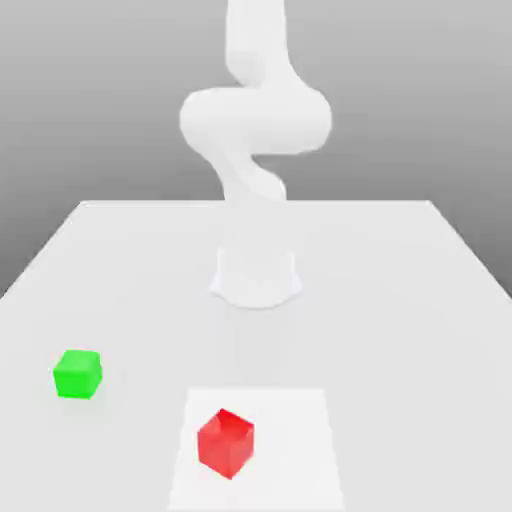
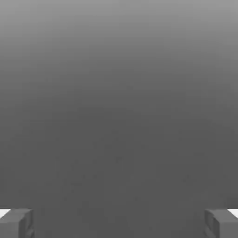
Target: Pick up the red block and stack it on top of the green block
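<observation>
Small glossy red cube (image 1: 225, 443) on the white bench (image 1: 420, 300), near and to the exterior view's right of the green cube (image 1: 77, 374); probably light, rigid, slippery—grasp opposite flat faces. Gripper (image 2: 119, 223) spread wide, empty.

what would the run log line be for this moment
phase: pre-grasp | claw: open, holding nothing | red block: on table, untouched | green block: on table, apart from red | stack: not done

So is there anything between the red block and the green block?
No. In the exterior view, only bare table lies between the red block and the green block.
</observation>
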Controlling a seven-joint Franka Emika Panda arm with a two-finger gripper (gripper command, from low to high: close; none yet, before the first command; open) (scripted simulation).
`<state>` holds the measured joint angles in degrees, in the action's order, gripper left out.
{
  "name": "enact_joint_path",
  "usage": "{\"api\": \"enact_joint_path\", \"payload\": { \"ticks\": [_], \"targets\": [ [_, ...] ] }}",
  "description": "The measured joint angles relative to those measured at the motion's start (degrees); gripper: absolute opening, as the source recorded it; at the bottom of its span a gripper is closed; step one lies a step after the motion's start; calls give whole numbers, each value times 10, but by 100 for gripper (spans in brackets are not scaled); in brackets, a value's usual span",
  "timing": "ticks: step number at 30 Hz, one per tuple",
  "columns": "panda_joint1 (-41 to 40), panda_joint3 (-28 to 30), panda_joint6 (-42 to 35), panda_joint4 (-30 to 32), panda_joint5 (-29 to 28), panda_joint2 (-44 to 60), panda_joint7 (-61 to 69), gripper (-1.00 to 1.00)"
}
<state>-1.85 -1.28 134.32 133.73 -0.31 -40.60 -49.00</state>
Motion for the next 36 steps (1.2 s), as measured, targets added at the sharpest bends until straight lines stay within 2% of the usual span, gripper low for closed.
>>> {"api": "enact_joint_path", "payload": {
  "ticks": [15, 21, 27, 28, 36],
  "targets": [
    [-75, -41, 153, 117, -31, 316, -199, 0],
    [-85, -38, 214, 164, -18, 439, -260, 0],
    [-72, -21, 310, 159, -32, 563, -286, 0],
    [-69, -18, 323, 157, -35, 579, -289, -100],
    [-71, -21, 314, 159, -33, 566, -287, -100]
  ]
}}
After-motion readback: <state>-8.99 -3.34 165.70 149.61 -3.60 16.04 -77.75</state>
